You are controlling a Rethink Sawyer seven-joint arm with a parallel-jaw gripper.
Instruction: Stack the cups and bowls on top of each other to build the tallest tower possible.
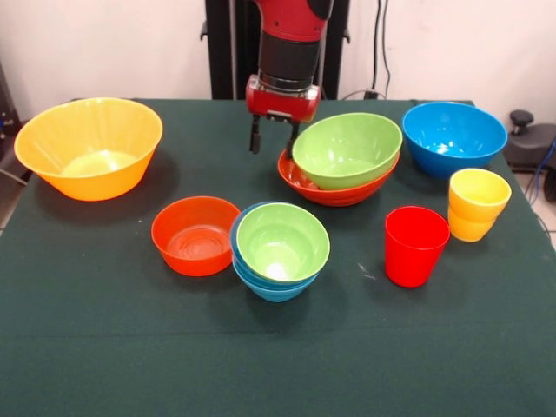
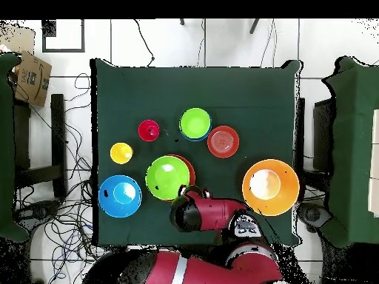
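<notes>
Presently two nested pairs: green bowl (image 1: 347, 149) tilted in red-orange bowl (image 1: 334, 189); small green bowl (image 1: 282, 241) in blue bowl (image 1: 269, 287). Loose: large orange-yellow bowl (image 1: 89, 146), small red-orange bowl (image 1: 195, 234), large blue bowl (image 1: 453, 137), red cup (image 1: 416, 244), yellow cup (image 1: 478, 203). Gripper (image 1: 274, 139) empty, fingers fully open, beside the far pair. No tower yet; most stacking remains.

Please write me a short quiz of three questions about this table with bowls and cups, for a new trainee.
1. True or false: the red cup stands inside the yellow cup.
2. The small green bowl sits inside a bowl of which colour? A) orange B) blue C) red
3. Fill in: the gripper hangs beside the large green bowl, which lies tilted in a ___ bowl.

Key: 1 false; 2 B; 3 red.
</notes>
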